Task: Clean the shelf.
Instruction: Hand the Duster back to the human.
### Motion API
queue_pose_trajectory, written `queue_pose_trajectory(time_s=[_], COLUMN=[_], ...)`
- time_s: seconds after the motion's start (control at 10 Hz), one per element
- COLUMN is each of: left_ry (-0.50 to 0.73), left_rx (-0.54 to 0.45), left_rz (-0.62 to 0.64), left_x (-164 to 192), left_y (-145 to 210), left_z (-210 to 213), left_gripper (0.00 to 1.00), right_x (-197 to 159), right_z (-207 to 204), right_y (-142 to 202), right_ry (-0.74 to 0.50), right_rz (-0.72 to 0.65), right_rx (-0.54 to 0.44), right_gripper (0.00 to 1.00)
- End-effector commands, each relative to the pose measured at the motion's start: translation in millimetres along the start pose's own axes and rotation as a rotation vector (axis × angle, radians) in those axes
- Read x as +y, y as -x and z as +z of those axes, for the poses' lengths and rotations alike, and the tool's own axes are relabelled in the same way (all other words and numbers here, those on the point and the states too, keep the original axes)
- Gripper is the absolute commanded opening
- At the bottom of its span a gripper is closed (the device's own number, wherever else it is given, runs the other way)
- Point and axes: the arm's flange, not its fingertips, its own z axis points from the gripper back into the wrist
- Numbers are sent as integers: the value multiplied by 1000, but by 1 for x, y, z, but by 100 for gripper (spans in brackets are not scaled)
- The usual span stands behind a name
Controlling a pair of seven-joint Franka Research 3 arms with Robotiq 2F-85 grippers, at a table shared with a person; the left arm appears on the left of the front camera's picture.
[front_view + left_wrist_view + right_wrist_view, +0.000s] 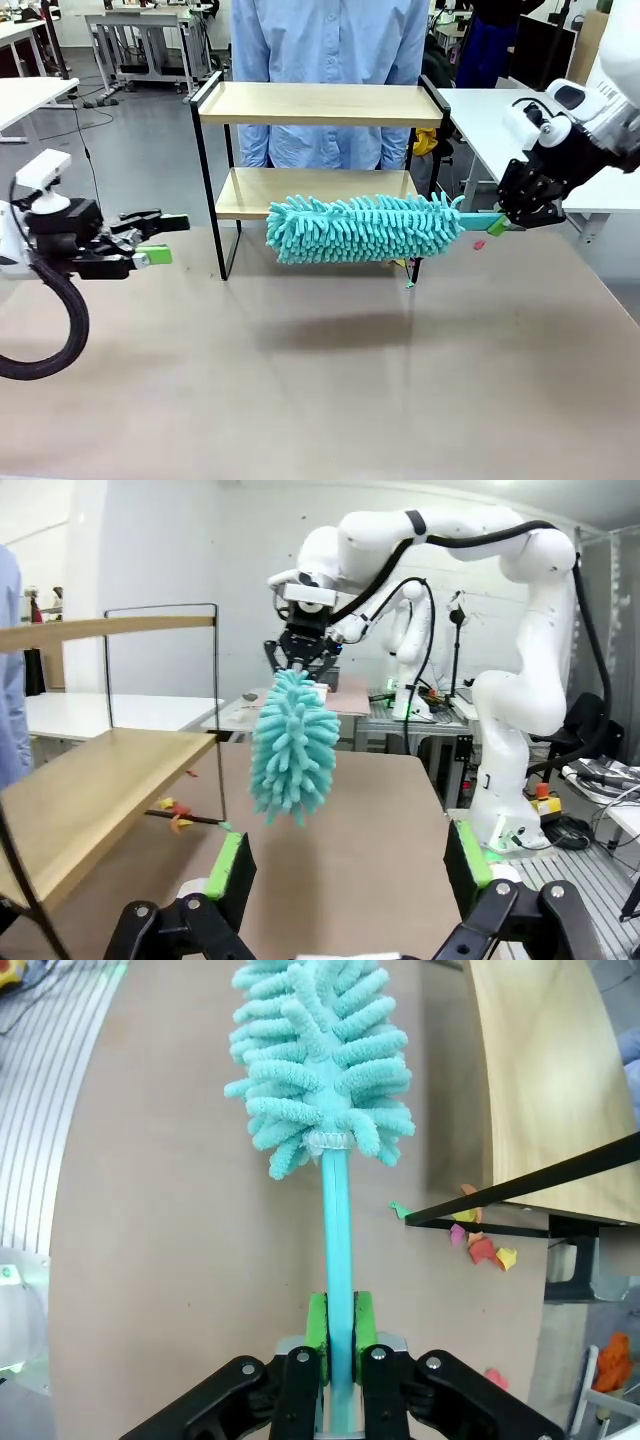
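The shelf [320, 104] stands at the table's far side, two light wooden boards in a thin black frame; its lower board [80, 800] runs along the left of the left wrist view. A teal fluffy duster [365, 228] hangs level in front of the lower board, above the table. My right gripper [507, 222] is shut on the duster's teal handle [338, 1250], green pads pressed on both sides. My left gripper [165, 240] stands open and empty at the table's left side, its fingers [232, 865] pointing toward the shelf.
A person in a light blue shirt [330, 50] stands behind the shelf. Small coloured paper scraps [478, 1245] lie on the brown table by the shelf's foot. A white table [500, 120] stands to the right.
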Motion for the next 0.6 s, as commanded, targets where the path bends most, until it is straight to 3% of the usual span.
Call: queue_pose_trajectory(time_s=[0.0, 0.1, 0.2, 0.5], left_ry=[14, -14, 20, 21], left_rx=[-61, -7, -17, -12], left_rz=[28, 63, 20, 37], left_x=[-41, -39, 1, 2], left_y=[15, 11, 7, 13], left_z=[-35, -33, -16, -25], left_gripper=[100, 100, 100, 100], right_x=[7, 7, 7, 7], right_z=[4, 4, 4, 4], right_y=[-2, -2, -2, -2], right_ry=[24, 24, 24, 24], right_rz=[-10, -10, -10, -10], right_rx=[9, 9, 9, 9], right_gripper=[13, 13, 13, 13])
